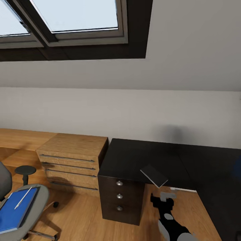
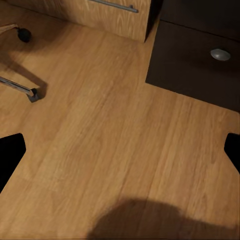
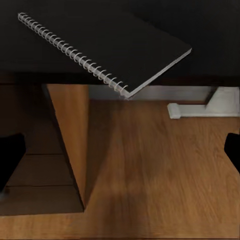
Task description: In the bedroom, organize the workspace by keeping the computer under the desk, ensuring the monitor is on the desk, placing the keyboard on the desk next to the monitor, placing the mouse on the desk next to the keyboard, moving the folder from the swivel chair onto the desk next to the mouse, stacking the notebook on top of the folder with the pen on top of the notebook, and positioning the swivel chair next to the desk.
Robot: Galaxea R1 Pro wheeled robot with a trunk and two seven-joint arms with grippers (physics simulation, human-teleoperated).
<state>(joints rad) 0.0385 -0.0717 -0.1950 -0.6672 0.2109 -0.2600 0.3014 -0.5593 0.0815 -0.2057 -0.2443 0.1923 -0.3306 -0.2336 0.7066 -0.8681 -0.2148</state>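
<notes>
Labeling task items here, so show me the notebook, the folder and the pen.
notebook point(image 3: 107, 47): right wrist view, middle of its dark cover.
folder point(image 1: 13, 211): head view, blue cover, lying on the chair seat.
pen point(image 1: 22, 198): head view, mid-shaft, on the folder.

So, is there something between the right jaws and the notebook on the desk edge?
Nothing visible blocks it. In the right wrist view the spiral notebook overhangs the black desk edge, with only bare wooden floor and open air ahead of the right gripper.
</notes>
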